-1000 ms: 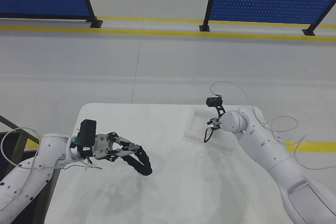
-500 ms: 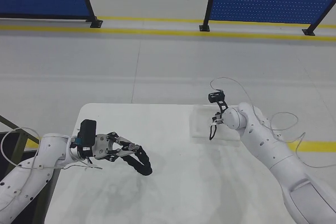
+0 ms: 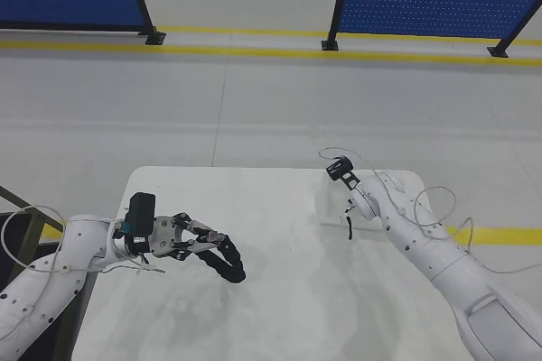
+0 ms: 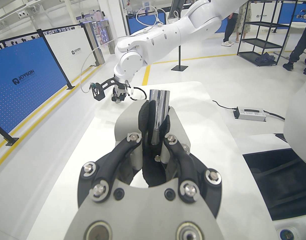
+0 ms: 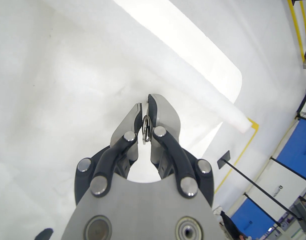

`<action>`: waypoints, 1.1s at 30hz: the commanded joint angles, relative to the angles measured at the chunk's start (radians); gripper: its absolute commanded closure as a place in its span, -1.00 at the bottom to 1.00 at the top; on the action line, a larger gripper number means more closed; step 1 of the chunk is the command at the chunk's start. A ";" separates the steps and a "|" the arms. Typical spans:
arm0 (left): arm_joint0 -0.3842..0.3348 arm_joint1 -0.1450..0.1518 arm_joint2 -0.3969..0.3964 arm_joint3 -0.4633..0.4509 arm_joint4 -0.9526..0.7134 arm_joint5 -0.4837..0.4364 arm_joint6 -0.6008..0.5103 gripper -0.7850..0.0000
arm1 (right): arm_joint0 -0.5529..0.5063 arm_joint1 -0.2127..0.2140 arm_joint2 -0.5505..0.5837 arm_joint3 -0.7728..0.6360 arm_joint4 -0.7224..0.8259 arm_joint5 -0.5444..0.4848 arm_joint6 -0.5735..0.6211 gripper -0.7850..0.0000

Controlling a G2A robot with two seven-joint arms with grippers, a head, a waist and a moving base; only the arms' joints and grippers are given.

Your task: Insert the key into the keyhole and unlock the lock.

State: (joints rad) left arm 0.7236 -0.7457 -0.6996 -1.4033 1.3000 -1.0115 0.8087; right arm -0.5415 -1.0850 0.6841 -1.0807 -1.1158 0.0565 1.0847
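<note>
The left claw (image 3: 232,268) is clamped on the lock (image 4: 158,111), a shiny chrome piece held between its dark fingers (image 4: 143,116). One end of the lock pokes out past the fingertips and the other end sits back toward the palm. The white desk (image 3: 271,307) lies under this claw. Ahead of its tips, well apart across the desk, is the right claw (image 4: 117,98).

The right claw (image 5: 143,106) is pinched shut on the key (image 5: 144,136). The key's metal ring (image 5: 148,126) is caught between the two pads, and only a thin sliver of metal shows in the gap. The blade cannot be made out. Below and just beyond this claw's tips is a white foam tray (image 5: 193,58), with its raised rim running past the fingertips. In the top view this claw (image 3: 350,227) points down at the tray's (image 3: 330,194) near edge.
</note>
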 commanded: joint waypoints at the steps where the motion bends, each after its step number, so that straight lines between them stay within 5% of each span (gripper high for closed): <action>1: 0.000 0.000 0.000 0.000 0.000 0.000 0.000 1.00 | 0.000 -0.003 0.009 0.002 0.035 -0.032 0.008 1.00; 16: 0.000 0.000 0.000 0.000 0.000 0.000 0.000 1.00 | 0.019 0.020 0.232 0.137 0.510 -0.322 0.136 1.00; 27: 0.000 0.000 0.000 0.000 0.000 0.000 0.000 1.00 | 0.018 0.016 0.235 0.178 0.558 -0.340 0.139 1.00; 33: 0.000 0.000 0.000 0.000 0.000 0.000 0.000 1.00 | 0.005 0.037 0.319 0.124 0.724 -0.416 0.200 1.00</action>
State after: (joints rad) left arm 0.7236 -0.7457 -0.6996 -1.4033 1.3000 -1.0115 0.8087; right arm -0.5346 -1.0533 0.9846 -0.9471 -0.4255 -0.3484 1.2659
